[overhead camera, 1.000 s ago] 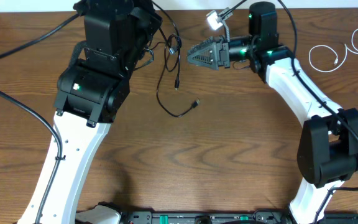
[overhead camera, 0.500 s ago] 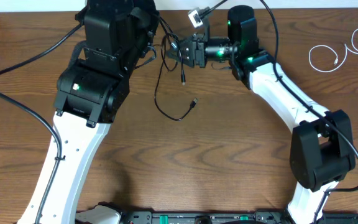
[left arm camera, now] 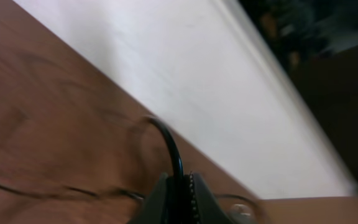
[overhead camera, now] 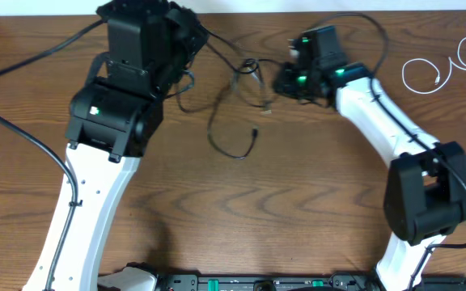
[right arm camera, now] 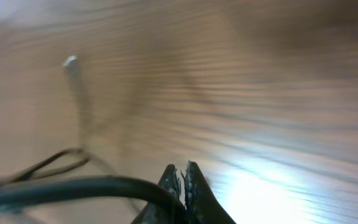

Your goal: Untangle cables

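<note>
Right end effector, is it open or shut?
Shut. The right end effector has its fingertips pressed together, pinching the black cable.

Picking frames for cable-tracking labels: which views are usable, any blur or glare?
Overhead: sharp, evenly lit, black cable and white cable both crisp. Left wrist: smeared and soft, only the black cable near the lens reads. Right wrist: heavy blur, bright glare patch on the table, plug end barely resolved.
</note>
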You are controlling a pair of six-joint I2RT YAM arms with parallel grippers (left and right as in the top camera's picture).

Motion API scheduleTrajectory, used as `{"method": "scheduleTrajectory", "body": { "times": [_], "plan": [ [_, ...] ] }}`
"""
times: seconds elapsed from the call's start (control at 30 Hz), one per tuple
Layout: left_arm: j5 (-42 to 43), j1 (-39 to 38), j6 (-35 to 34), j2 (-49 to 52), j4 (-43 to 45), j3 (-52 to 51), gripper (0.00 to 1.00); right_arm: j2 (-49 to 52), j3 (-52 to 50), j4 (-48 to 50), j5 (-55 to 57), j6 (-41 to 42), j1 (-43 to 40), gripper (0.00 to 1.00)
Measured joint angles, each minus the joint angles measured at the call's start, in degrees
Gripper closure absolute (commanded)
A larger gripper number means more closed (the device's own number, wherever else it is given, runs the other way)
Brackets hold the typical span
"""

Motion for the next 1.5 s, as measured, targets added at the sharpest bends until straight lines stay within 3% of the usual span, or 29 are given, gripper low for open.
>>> {"method": "scheduleTrajectory", "body": {
  "times": [0.27,0.67,1.07,1.3,1.5],
  "plan": [
    [0.9,7.5,10.1,0.0,-5.6,0.0,0.92,0.0,0.0,-11.6,8.2,-7.5,-10.7,0.99],
    [-0.1,20.1,18.0,0.0,-9.3,0.0,0.93,0.0,0.0,-17.4,14.2,-12.2,-22.3,0.99],
    [-6.8,24.2,24.6,0.0,-10.6,0.0,0.93,-0.1,0.0,-18.6,8.6,-18.9,-25.2,0.99],
    [-9.1,33.7,25.5,0.3,-10.6,0.0,0.93,-0.1,0.0,-20.6,6.8,-18.8,-33.4,0.99],
    [-7.8,37.3,26.6,3.1,-10.4,0.0,0.93,-0.7,0.0,-20.3,-2.7,-21.6,-39.8,0.99]
  ]
}}
